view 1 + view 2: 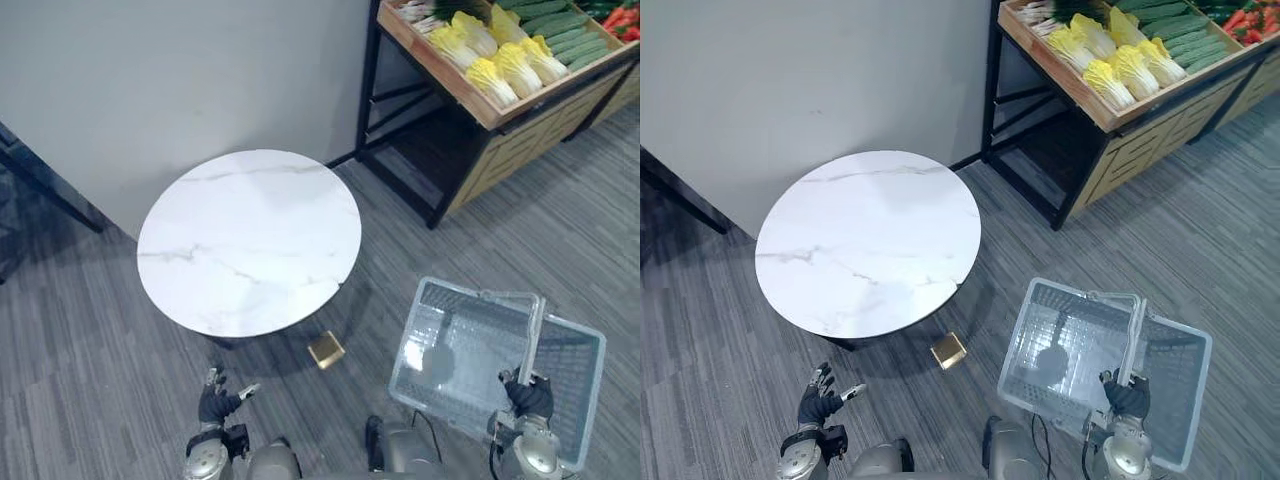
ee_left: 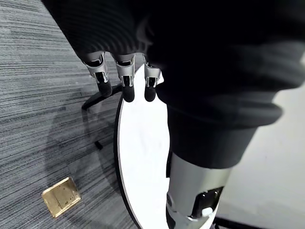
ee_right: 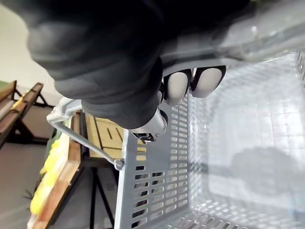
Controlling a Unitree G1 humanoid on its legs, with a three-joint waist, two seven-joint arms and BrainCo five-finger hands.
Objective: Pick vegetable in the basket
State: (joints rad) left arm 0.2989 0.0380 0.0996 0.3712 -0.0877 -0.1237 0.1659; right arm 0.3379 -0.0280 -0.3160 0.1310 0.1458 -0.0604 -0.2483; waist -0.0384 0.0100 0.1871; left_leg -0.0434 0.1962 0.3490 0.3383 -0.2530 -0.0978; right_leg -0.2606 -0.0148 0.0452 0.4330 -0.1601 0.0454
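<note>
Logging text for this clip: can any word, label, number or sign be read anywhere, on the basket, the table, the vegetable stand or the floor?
None: no readable text appears in any view.
The basket has plain mesh walls. The round table shows only marble veining. The visible front of the vegetable stand carries no price tag or sign. The brass floor plate has no marking that can be made out.

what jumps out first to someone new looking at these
The round white marble table stands mid-floor by the grey wall. Beside it the right hand grips the handle of a grey basket, the left hand hanging open. At upper right, a wooden stand holds yellow cabbages and green cucumbers.
</note>
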